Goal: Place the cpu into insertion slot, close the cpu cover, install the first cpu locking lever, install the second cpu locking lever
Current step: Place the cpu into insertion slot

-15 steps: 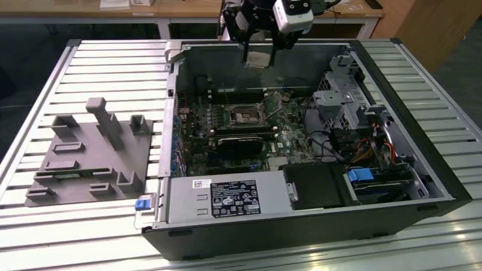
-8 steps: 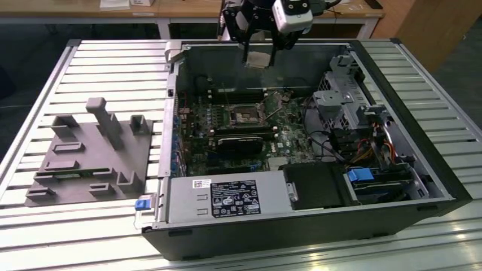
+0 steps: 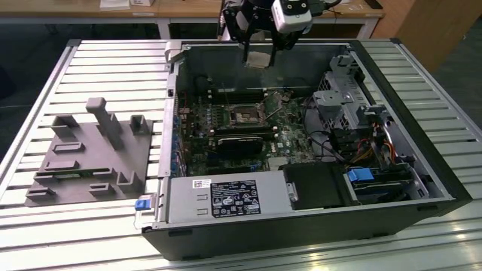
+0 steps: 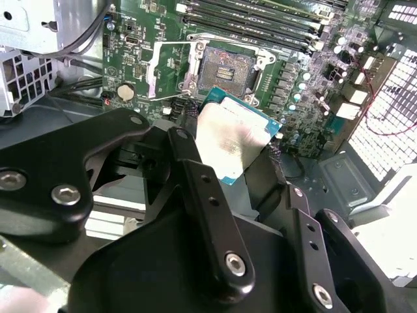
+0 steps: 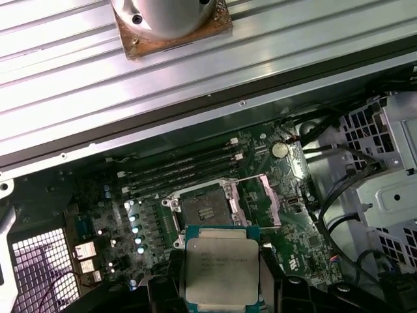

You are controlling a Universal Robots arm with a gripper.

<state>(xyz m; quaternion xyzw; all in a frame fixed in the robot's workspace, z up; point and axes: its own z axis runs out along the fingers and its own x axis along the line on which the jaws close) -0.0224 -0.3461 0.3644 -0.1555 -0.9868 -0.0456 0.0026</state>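
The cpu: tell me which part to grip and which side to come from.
Grip the cpu by two opposite thin edges, coming from its silver-faced side, probably. It is a thin flat square with no handle, so the edges are the only purchase, and the underside is left free. The claw holds it so, while the insertion slot lies open.

The exterior view stands off and high, looking steeply down on the whole open computer case (image 3: pixel 316 234), the gripper (image 3: pixel 259 56) at upper centre of its frame. Both wrist views ride close behind the gripper, looking down past the clamped cpu (image 5: pixel 218 270) onto the motherboard (image 4: pixel 150 39). All three share the insertion slot (image 3: pixel 246 117).
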